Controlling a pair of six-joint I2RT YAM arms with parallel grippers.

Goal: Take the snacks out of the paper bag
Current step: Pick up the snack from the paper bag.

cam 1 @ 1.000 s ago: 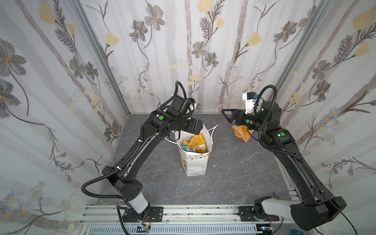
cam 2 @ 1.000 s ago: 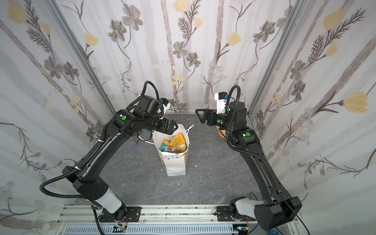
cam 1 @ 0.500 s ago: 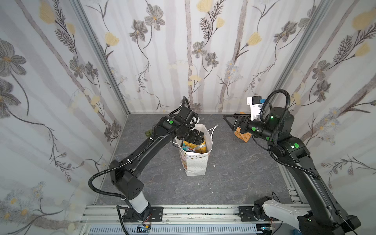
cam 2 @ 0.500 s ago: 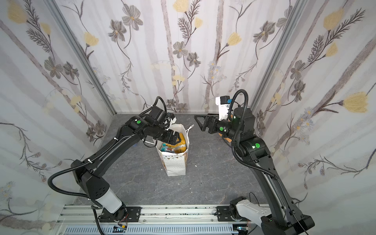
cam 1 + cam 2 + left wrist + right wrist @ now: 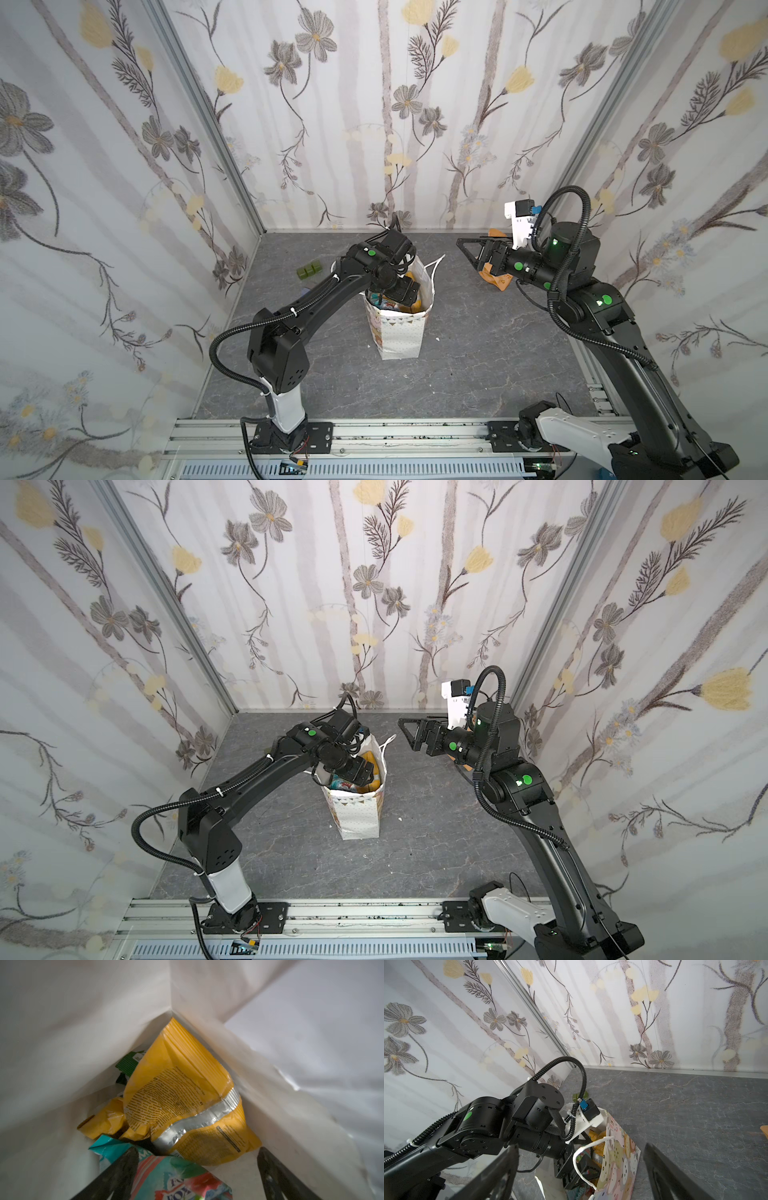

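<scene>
Reaching down inside the upright paper bag [image 5: 399, 336], mid-table, with the left gripper [image 5: 197, 1151], released wide over teal, yellow and green snacks [image 5: 178, 1093]. Hovering farther back with the right gripper [image 5: 468, 249], likewise released and empty, near an orange packet [image 5: 496, 280] on the table [image 5: 478, 353].

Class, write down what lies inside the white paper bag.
Visible in the bag: a large yellow packet, a smaller yellow one, a green one, a teal one, and the open left tool. Anything beneath them is covered.

Black jointed arms [image 5: 316, 291], green round stickers [image 5: 607, 298], ribbed black cables [image 5: 211, 355], white base segments [image 5: 286, 409].
</scene>
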